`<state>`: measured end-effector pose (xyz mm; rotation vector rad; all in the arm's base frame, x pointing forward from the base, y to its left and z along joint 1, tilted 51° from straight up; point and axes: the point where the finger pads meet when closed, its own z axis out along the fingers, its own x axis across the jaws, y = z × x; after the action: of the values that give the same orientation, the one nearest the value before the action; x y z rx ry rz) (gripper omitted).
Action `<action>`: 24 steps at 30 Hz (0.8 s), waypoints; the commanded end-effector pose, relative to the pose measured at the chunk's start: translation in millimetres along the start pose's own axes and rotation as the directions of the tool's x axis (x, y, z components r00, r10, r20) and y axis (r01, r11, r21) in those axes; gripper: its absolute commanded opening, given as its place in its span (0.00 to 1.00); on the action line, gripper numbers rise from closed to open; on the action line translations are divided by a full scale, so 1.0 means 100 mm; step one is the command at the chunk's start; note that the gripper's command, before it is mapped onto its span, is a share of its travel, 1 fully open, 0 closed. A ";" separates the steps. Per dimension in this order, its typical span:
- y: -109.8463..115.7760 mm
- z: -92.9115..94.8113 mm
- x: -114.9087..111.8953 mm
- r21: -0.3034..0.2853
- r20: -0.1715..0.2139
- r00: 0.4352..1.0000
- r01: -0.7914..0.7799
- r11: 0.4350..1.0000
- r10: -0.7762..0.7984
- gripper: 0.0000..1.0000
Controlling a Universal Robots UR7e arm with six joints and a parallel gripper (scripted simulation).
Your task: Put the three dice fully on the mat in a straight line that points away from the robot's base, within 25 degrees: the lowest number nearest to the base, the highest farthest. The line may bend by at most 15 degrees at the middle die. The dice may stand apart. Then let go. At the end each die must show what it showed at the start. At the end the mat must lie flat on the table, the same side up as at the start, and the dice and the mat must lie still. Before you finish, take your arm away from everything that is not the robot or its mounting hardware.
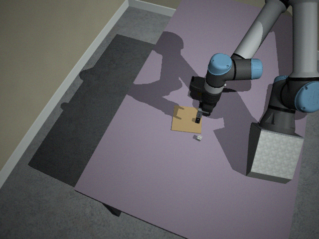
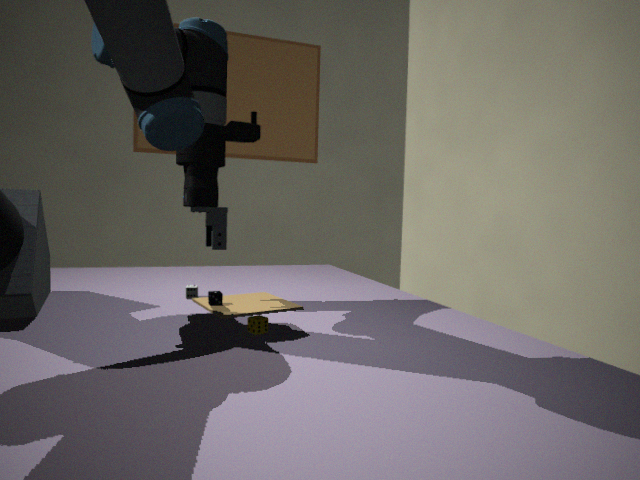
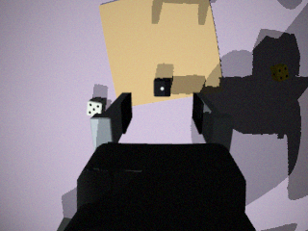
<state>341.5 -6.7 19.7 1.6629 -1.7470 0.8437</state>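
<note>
The tan mat [image 1: 183, 124] [image 2: 261, 302] [image 3: 154, 43] looks flat on the table. The black die [image 1: 197, 120] [image 2: 215, 298] [image 3: 162, 88] stands on it near the base-side edge, one pip on top. The white die [image 1: 199, 137] [image 2: 191, 291] [image 3: 94, 108] stands on the table beside the mat, pips in its corners and centre. The yellow die [image 2: 257, 325] [image 3: 279, 72] is off the mat's other side, in dark shadow; its top pips are dim, and the arm hides it in the top view. My gripper [image 2: 216, 246] [image 3: 162, 105] is open and empty, above the black die and slightly base-side.
The robot's pedestal [image 1: 276, 154] stands at the right in the top view. Arm shadows cross the mat and the table [image 1: 159, 164]. A wall [image 1: 51, 51] runs beyond the table's far side, with a strip of floor between.
</note>
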 end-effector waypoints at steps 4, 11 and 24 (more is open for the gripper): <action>-0.01 0.00 0.01 0.001 0.001 1.000 0.001 1.000 -0.001 1.00; -0.07 0.01 0.16 0.000 0.008 0.999 0.038 0.999 -0.038 1.00; -0.26 0.08 0.89 0.004 0.019 0.980 0.198 0.980 -0.198 1.00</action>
<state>359.4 -51.2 65.7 1.7793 -1.6163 0.7628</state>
